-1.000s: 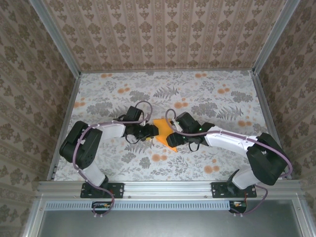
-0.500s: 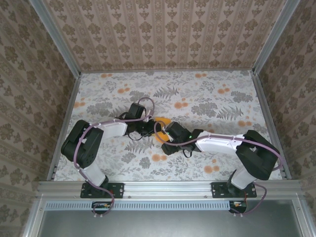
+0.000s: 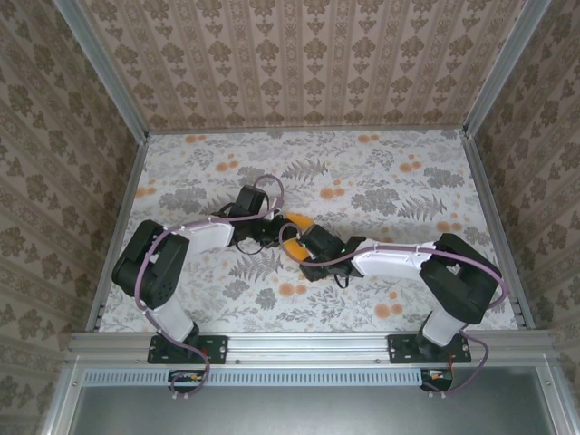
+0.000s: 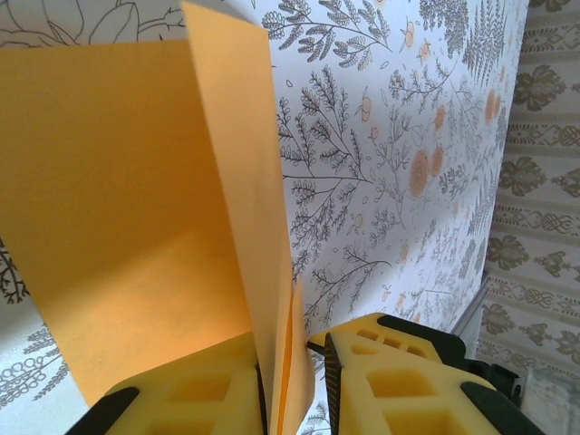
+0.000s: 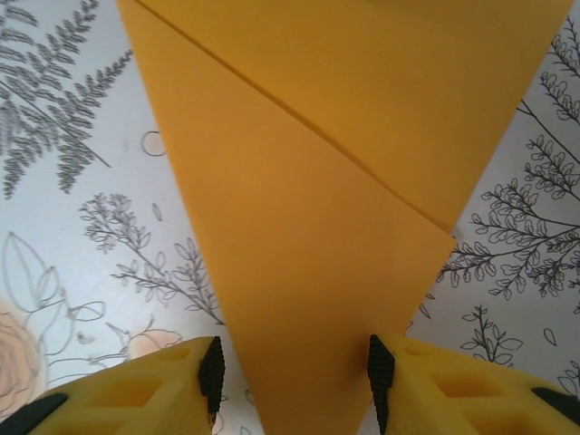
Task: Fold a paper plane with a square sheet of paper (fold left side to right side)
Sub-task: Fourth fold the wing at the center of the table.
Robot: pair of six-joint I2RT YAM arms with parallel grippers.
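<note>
Orange paper sheet (image 4: 127, 227): thin, matte, bright orange, part-folded, sharp straight edges. It sits mid-tabletop where the two arms meet.

Left wrist view: one flap stands up on edge, the rest lies broad and flat behind it. Left gripper (image 4: 292, 358) is pinched narrow on the flap's lower edge. The paper runs down into the slit between the ribbed yellow plastic fingers (image 4: 390, 381).

Right wrist view: the sheet lies flat and tapers to a point toward the camera, with one diagonal crease across it. Right gripper (image 5: 296, 367) is partway open, its jaws straddling the narrow end. There is a sliver of cloth between the left pad and the paper edge, and the right pad is just beside the other edge.

Tabletop (image 3: 390, 181): white cloth, grey fern print, pale orange flowers.
</note>
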